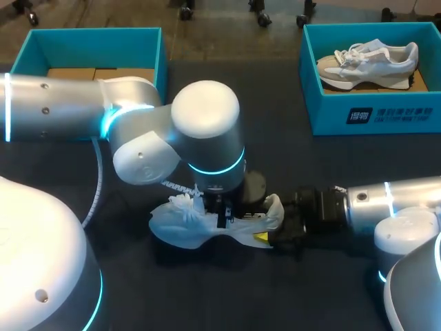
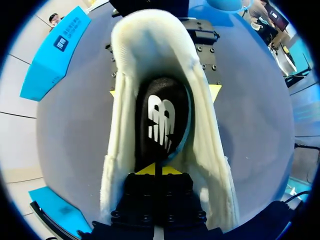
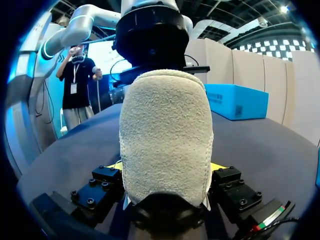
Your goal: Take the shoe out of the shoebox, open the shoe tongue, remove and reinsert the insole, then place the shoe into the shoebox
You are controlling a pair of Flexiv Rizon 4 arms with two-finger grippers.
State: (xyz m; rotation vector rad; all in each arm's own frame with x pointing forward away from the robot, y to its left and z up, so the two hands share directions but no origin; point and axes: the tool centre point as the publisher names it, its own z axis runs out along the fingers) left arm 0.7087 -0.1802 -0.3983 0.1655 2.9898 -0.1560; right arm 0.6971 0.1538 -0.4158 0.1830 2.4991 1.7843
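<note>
Shoe (image 1: 180, 222) lying crosswise, heel pointing right

Silver-white left arm (image 1: 62, 107), rounded joints ringed by cyan light bands; right arm (image 1: 406, 194) matches. White cable (image 1: 98, 181) at left arm. Black screw-studded fingers (image 3: 101, 188), yellow tips.

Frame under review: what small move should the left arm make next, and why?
Probably a short lift of the left end effector, peeling the insole upward. Its tips appear pinched on the insole's near edge, the insole lies inside the shoe, and the right end effector clamps the heel from both sides, so the shoe should stay put.
</note>
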